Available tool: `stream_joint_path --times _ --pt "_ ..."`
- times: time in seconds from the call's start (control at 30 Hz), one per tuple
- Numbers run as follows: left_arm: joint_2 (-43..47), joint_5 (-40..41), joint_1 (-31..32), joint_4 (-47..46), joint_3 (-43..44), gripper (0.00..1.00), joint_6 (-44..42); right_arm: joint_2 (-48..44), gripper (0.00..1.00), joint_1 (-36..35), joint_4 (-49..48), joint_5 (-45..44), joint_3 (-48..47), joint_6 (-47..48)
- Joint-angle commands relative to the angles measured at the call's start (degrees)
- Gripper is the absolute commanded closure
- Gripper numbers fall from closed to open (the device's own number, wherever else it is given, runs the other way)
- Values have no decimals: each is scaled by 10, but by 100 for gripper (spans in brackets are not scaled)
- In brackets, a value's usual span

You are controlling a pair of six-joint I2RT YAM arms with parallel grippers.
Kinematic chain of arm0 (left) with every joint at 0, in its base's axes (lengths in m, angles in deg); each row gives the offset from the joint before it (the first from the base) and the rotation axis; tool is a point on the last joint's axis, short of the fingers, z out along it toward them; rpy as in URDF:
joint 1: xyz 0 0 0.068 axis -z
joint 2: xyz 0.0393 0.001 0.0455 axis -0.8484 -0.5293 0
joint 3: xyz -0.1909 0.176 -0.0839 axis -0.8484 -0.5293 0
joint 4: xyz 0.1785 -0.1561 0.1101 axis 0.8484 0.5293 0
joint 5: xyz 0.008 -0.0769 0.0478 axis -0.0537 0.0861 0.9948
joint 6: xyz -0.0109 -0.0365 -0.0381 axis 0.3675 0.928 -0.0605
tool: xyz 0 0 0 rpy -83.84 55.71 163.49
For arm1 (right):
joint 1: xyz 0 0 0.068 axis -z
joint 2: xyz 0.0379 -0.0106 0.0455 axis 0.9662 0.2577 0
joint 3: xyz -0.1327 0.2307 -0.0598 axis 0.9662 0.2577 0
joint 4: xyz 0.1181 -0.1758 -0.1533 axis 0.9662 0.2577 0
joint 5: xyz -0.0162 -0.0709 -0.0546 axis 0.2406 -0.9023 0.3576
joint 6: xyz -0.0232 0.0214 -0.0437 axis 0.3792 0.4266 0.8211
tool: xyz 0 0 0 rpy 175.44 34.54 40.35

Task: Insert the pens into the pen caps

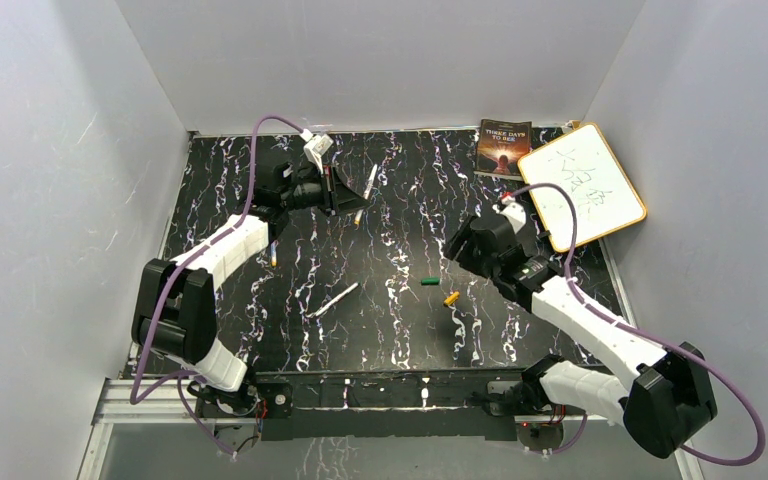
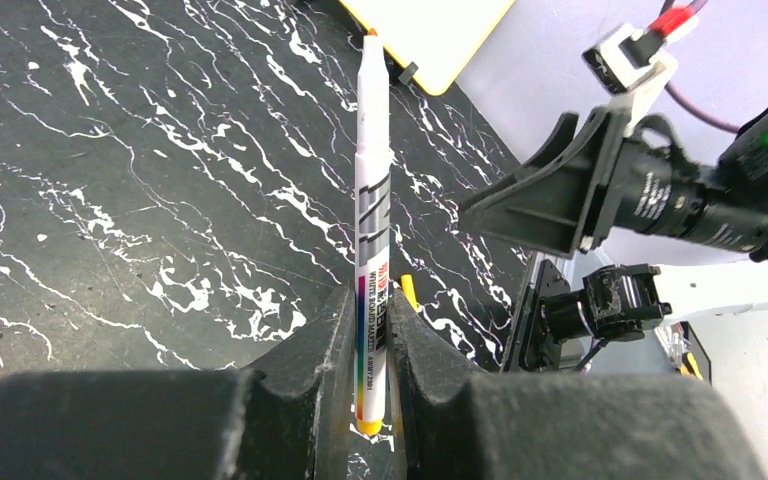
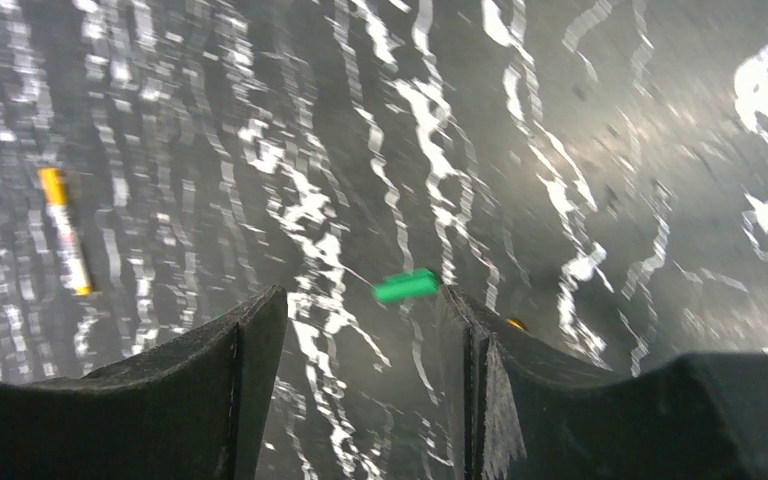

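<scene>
My left gripper is shut on a whitish pen, raised over the far left of the black marbled table. The pen's printed barrel sticks out past the fingertips, and its yellow end sits between the jaws. A second pen lies mid-table. A third pen lies beside the left arm. A green cap and a yellow cap lie right of centre. My right gripper hangs open and empty just above them. A pen with an orange end lies further off in the blurred right wrist view.
A yellow-framed whiteboard and a dark book lie at the far right corner. Grey walls close in three sides. The right arm's wrist and camera show close beside the held pen in the left wrist view.
</scene>
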Motion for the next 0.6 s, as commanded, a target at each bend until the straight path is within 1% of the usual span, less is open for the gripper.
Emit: stream_joint_path --times 0.0,0.13,0.2,0.27,0.43,0.57 --pt "7 8 -2 5 13 100 -8 -19 47 -2 63 -47 40 -87" --pt "1 6 -2 -6 6 100 3 -28 52 -3 77 -63 74 -103" --pt "-4 6 -2 -4 10 100 2 -8 54 -3 84 -58 82 -103" --pt "-10 5 -2 -6 14 100 5 15 58 -3 79 -49 86 -100" --pt "-14 4 -2 -4 14 100 3 55 63 -3 36 -28 91 -88" --pt "-13 6 -2 7 17 100 -5 86 63 -3 40 -29 75 -76"
